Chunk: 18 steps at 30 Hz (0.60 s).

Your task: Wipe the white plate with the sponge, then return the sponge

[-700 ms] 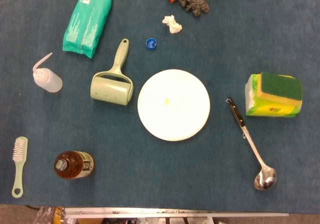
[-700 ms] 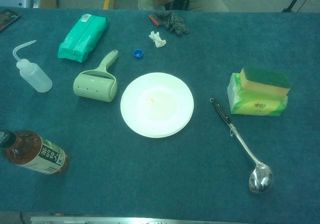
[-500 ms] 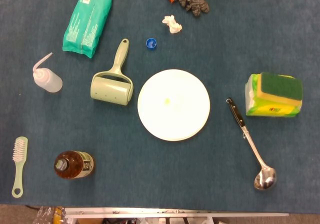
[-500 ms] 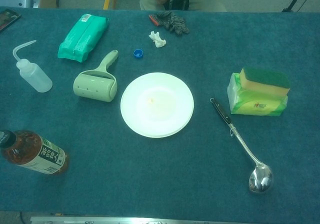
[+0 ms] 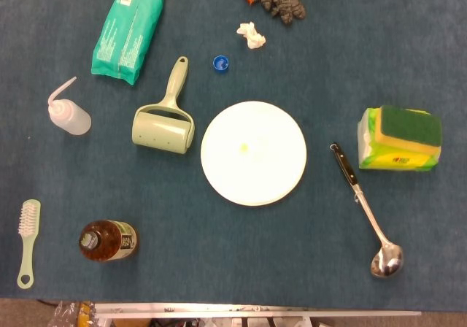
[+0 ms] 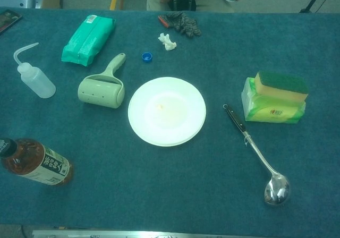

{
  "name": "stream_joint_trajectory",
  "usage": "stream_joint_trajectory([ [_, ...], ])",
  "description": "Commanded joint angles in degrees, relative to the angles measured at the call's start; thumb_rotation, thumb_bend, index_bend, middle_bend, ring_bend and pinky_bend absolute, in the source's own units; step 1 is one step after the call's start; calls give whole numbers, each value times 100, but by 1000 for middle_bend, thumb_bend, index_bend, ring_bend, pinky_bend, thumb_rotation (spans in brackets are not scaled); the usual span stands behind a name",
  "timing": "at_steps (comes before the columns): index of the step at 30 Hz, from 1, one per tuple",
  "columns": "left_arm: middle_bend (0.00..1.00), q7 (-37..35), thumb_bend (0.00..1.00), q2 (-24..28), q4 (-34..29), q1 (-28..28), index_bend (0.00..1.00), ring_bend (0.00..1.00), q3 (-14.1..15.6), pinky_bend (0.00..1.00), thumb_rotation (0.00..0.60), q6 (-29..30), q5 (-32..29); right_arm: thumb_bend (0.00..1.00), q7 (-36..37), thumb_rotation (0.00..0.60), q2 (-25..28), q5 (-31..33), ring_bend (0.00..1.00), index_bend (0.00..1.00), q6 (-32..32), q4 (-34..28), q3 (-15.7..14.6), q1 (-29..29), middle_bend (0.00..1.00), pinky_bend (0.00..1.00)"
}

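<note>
The sponge [image 5: 411, 126], green scrubby side up, sits on top of a green-and-white wrapped pack [image 6: 272, 110] at the right of the worktop [image 5: 306, 268], well apart from the white plate [image 5: 253, 152] in the middle, which has a small yellowish smear. It looks light and squishy, so I'd pinch it by the 2 long yellow sides; the plate's probably slick and breakable. Neither hand is in view and the pack's logo is too small to read.
</note>
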Motion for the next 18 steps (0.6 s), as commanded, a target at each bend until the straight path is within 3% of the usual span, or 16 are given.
stream_joint_trajectory([
  [1, 170, -18, 366, -6, 10, -17, 278, 39, -11, 22, 600, -19, -10, 31, 427, 600, 51, 38, 92, 243, -216, 11, 135, 180, 214, 351],
  [7, 170, -114, 366, -29, 83, -27, 278, 39, -21, 22, 600, -36, -42, 79, 761, 600, 233, 215, 97, 282, -832, -139, 206, 514, 250, 355],
  [12, 170, -179, 366, -26, 123, -28, 278, 39, -23, 22, 600, -41, -60, 78, 821, 600, 354, 492, 168, 282, -1258, -214, 299, 771, 331, 355],
  [18, 169, -218, 366, -32, 143, -47, 278, 39, -17, 22, 600, -64, -47, 75, 592, 600, 371, 1004, 171, 282, -1869, -206, 412, 1175, 318, 355],
])
